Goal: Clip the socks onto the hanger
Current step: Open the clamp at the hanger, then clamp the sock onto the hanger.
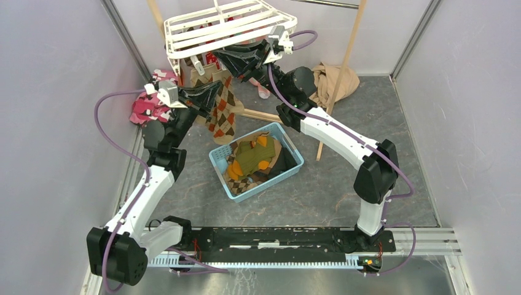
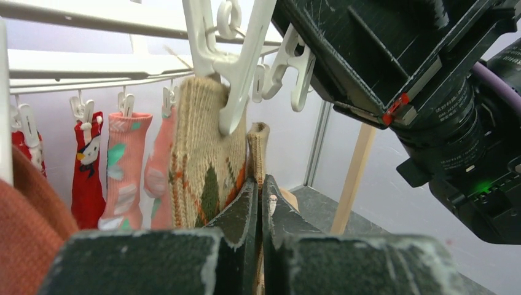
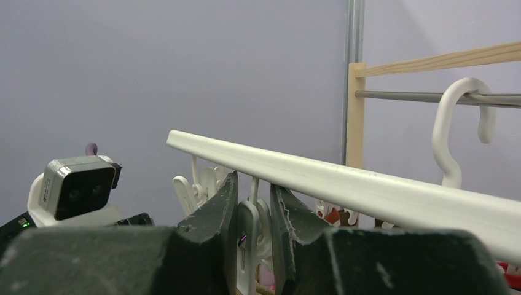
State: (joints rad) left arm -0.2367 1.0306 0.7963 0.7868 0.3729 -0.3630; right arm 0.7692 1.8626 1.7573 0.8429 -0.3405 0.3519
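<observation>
Overhead, plastic hanger (image 3: 368, 187), white clip (image 3: 250, 236), knitted sock (image 2: 199, 160)

hanger (image 1: 230, 27): hook cropped by top edge | argyle sock (image 2: 206, 166): lower part hidden behind left jaws | clip (image 3: 249, 230): base hidden by right jaws, contact unclear | rust fabric (image 2: 27, 233): blurred, cut by left edge | basket (image 1: 270, 183): lower socks (image 1: 252, 157) buried
</observation>
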